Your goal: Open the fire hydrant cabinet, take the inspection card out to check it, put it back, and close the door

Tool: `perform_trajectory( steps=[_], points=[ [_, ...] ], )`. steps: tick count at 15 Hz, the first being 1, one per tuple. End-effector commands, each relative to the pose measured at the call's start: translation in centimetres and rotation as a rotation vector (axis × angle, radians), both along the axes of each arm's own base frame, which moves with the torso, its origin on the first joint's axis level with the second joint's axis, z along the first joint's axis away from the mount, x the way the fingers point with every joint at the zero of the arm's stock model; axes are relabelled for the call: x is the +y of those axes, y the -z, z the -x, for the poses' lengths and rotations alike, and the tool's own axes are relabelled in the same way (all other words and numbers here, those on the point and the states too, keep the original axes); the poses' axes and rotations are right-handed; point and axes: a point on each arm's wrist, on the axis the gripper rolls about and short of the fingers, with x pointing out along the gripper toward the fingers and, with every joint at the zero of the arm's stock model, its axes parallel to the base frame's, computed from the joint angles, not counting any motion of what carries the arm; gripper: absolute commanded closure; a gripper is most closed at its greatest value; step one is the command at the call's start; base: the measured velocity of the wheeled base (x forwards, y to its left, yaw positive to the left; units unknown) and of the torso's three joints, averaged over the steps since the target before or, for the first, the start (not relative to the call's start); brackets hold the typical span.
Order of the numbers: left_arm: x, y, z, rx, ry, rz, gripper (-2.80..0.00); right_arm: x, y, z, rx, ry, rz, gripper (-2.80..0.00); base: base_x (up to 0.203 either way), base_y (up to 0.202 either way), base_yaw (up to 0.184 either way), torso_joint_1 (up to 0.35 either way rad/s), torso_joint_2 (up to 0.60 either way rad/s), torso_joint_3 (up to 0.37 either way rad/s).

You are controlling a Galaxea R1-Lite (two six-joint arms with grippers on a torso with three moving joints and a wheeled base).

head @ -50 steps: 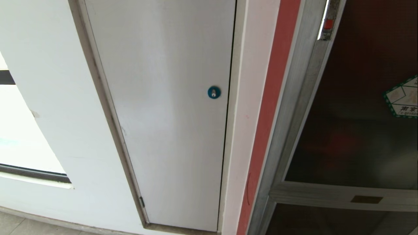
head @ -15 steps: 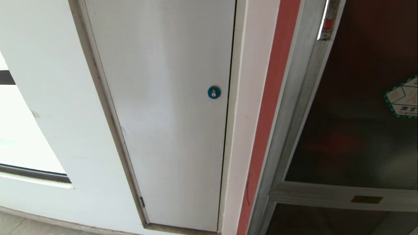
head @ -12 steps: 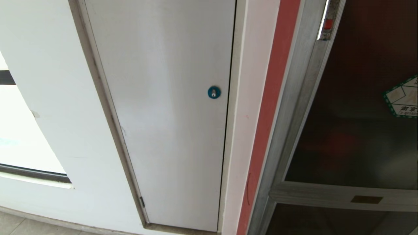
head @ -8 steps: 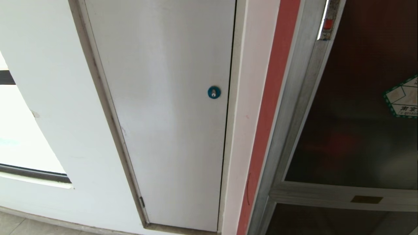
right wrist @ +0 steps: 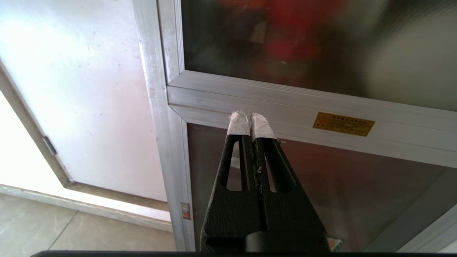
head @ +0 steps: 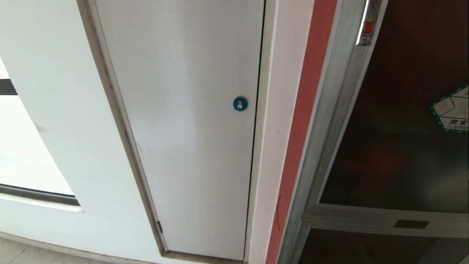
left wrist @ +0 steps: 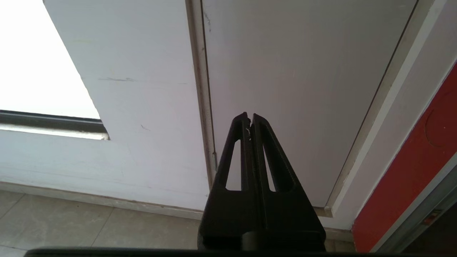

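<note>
The door [head: 399,146] stands at the right of the head view, shut in the frame of the cabinet [head: 329,121], with a white panel [head: 183,128] and its blue lock [head: 240,103] to its left. It is dark tinted glass in aluminium rails, so it is likely stiff, fairly light on its hinges, and the glass is the fragile part: better to pull on metal than press on the pane. A green-bordered sticker [head: 452,110] sits on the upper pane and a brass plate [right wrist: 343,124] on the crossbar [right wrist: 303,107]. A small latch with a red tab [head: 367,27] shows high on the left stile; this looks like the place to take hold, though how it works I cannot tell. Brushed aluminium is smooth, so a grip may slip. Red shapes show dimly behind the glass; no card can be made out

The right gripper [right wrist: 250,119] hangs low before the door, pointing at the crossbar near the left stile, clear of it, its taped tips pressed together on nothing. The left gripper [left wrist: 249,116] points at the foot of the white panel, also clenched and empty. Neither arm shows in the head view
</note>
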Motion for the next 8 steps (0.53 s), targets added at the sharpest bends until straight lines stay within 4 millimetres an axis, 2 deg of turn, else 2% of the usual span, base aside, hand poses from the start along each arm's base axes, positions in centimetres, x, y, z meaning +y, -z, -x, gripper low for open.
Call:
perform_trajectory(
  steps=[1, 8],
  points=[
    [0.0, 0.17, -0.04, 0.005, -0.001, 0.0, 0.0, 0.0, 0.0, 0.01, -0.002, 0.0, 0.0, 0.0, 0.0, 0.0, 0.0, 0.0, 0.0, 0.0],
    [0.0, 0.17, -0.04, 0.005, -0.001, 0.0, 0.0, 0.0, 0.0, 0.01, -0.002, 0.0, 0.002, 0.0, 0.0, 0.0, 0.0, 0.0, 0.0, 0.0]
  ],
)
